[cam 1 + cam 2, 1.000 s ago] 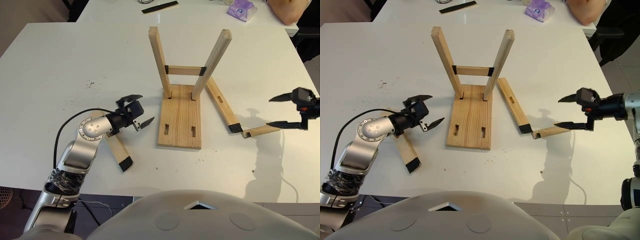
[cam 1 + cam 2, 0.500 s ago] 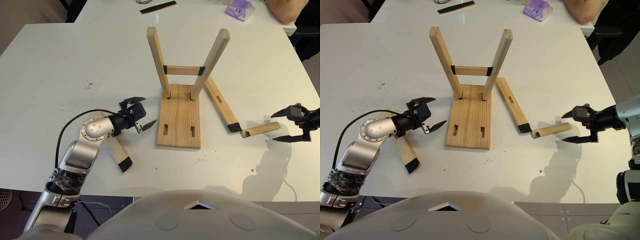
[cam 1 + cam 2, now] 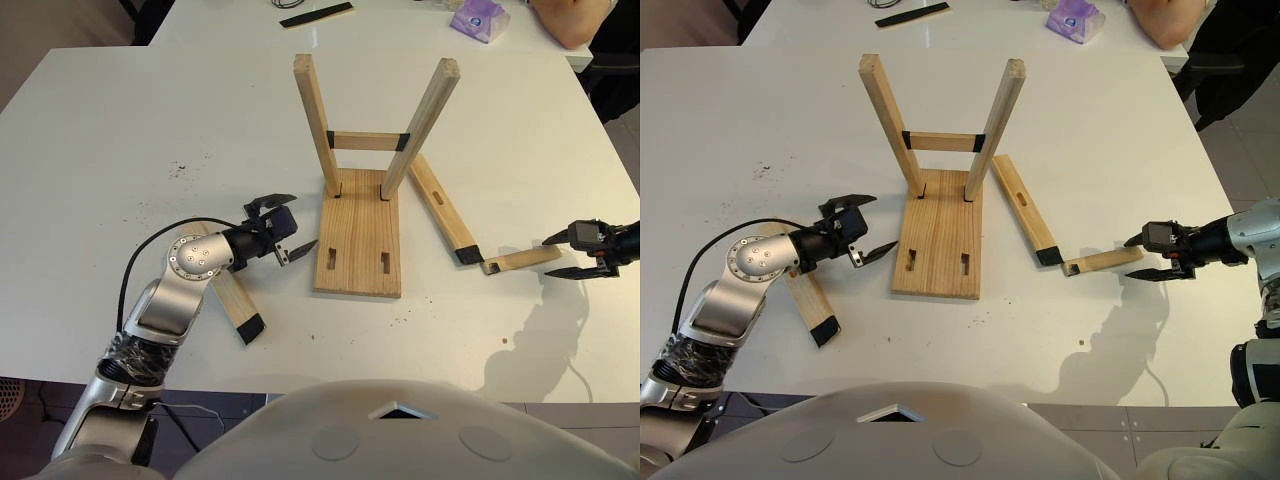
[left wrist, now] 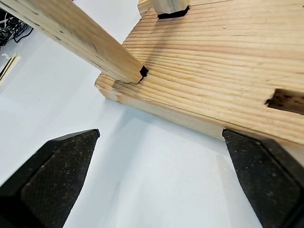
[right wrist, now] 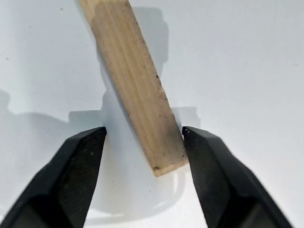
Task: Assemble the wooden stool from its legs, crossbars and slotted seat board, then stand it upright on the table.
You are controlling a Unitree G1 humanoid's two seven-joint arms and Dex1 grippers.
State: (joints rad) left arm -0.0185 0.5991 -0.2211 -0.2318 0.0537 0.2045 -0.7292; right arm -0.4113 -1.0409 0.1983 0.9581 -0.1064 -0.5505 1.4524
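Your left claw (image 3: 300, 222) is spread wide and holds nothing. It sits low over the worktop (image 3: 120, 120), just beside the left long edge of the seat board (image 3: 358, 250). From the left wrist, its fingertips (image 4: 61, 161) bracket bare worktop with the board edge right ahead.

The seat board lies flat mid-worktop, slots up. The far-left leg (image 3: 318, 120) and far-right leg (image 3: 420, 125) stand in its far slots, tied by a fitted crossbar (image 3: 370, 141). The two near slots are open.

Your right claw (image 3: 550, 256) is partly open and closing, with a finger on either side of the free end of the loose crossbar (image 3: 520, 261), not clamped on it. That bar lies flat, its other end against the black-tipped end of a loose leg (image 3: 440, 208) lying right of the board. A second loose leg (image 3: 232, 303) lies flat, partly under your left arm.
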